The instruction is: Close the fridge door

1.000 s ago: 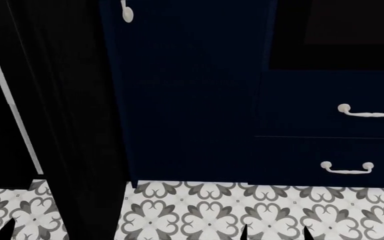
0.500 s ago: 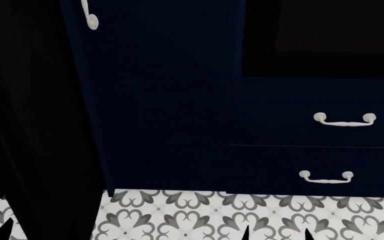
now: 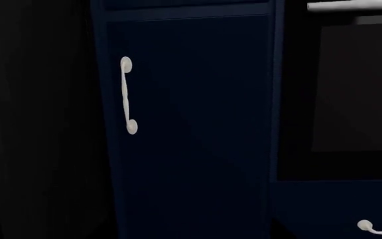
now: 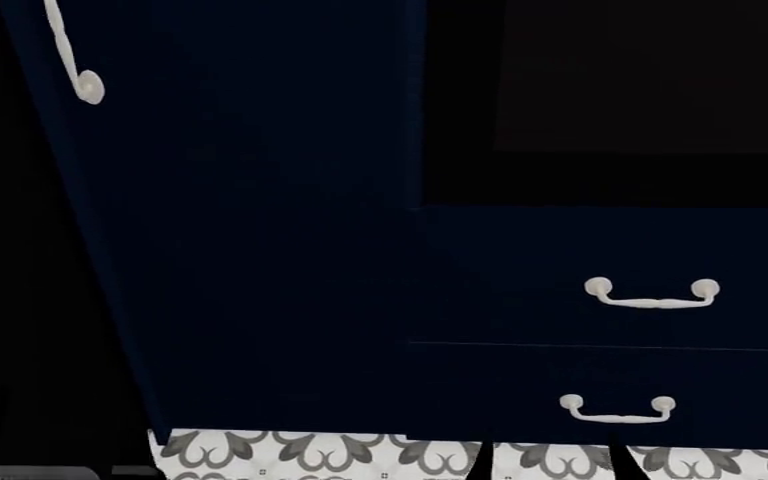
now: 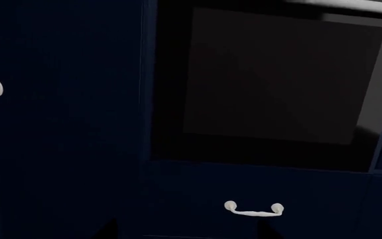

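Note:
A plain black surface (image 4: 11,250) fills the far left of the head view, left of the navy cabinet; it looks like the fridge door's black outside, with no lining showing. The same black surface (image 3: 38,129) fills one side of the left wrist view. My right gripper (image 4: 551,462) is open at the bottom edge of the head view, its two dark tips apart over the floor. In the right wrist view the right gripper (image 5: 185,226) faces a drawer front and holds nothing. My left gripper (image 3: 191,230) is barely visible against the dark; one tip stands wide of centre, and it is empty.
A tall navy cabinet door (image 4: 264,220) with a white curled handle (image 4: 75,55) stands straight ahead. To its right are a black oven window (image 4: 651,80) and two navy drawers with white handles (image 4: 651,292) (image 4: 616,408). Patterned floor tiles (image 4: 317,455) show at the bottom.
The view has shifted: cabinet, drawers and floor have slid left and down in the picture. The black door has moved to the left edge and its white edge strip has left the view.

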You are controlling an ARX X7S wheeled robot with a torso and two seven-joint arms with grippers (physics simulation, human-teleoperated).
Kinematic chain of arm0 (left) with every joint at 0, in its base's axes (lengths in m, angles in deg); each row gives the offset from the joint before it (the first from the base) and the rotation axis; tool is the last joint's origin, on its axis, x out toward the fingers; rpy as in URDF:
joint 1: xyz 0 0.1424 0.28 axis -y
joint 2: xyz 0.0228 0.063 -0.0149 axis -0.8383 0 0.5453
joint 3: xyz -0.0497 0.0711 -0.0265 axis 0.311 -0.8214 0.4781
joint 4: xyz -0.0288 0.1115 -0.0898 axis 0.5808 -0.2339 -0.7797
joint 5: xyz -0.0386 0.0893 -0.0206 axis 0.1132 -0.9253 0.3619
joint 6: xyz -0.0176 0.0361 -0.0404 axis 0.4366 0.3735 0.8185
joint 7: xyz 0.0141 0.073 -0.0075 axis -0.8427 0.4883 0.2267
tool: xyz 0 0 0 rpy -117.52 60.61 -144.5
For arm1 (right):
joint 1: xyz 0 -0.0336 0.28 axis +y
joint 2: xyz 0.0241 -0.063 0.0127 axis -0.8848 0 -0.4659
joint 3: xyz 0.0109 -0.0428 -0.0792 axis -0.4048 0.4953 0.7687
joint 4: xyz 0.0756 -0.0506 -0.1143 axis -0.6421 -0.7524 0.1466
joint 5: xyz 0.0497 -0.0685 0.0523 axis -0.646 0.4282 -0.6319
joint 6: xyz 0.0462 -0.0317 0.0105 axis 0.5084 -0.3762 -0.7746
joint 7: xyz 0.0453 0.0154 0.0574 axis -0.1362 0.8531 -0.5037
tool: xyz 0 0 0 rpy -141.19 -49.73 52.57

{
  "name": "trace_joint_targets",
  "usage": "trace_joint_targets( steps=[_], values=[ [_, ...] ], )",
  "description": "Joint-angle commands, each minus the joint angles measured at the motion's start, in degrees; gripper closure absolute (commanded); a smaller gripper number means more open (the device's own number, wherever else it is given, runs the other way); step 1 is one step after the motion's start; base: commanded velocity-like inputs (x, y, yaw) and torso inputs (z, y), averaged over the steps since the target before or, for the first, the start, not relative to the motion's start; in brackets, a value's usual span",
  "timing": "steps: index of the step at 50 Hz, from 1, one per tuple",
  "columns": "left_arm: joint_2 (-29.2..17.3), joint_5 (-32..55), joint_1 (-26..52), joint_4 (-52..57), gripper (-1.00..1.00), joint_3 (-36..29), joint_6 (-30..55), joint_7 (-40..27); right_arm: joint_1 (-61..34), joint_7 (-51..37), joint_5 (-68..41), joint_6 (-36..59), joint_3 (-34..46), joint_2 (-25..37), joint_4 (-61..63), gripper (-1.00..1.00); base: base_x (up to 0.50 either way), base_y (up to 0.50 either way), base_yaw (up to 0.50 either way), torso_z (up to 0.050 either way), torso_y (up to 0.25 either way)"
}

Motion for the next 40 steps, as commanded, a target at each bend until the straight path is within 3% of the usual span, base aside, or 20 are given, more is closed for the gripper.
trace_joint_targets(
  steps=[1,40],
  values=[
    [-1.0,0.5,2.4,7.1,-1.00,1.2,6.0,-1.9,-2.4,-1.3,2.4,6.0,1.6,1.4,5.7,-1.00,0.50,-0.04,0.00,0.000,0.000],
    [-2.6,2.4,0.8,8.8,-1.00,2.0,4.2,-3.4,-2.8,-1.9,3.5,4.5,4.4,2.1,4.4,-1.00,0.50,-0.01,0.00,0.000,0.001]
  ],
)
